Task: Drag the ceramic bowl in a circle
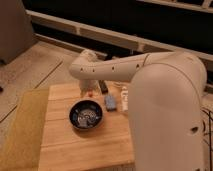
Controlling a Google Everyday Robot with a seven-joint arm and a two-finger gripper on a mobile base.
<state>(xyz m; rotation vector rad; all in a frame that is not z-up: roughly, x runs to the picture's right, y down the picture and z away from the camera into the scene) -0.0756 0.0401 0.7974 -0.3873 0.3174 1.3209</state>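
While the claw (91, 90) hangs behind it, the ceramic bowl (86, 114) gleams inside.

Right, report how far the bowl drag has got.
Done: nothing that shows; the bowl sits on the table, and no trace of a path can be seen. In hand: the gripper hangs near the table's far edge, just behind the bowl's rim; it is not touching the bowl. Left: probably catching the rim and dragging the whole circle, keeping off the block beside it.
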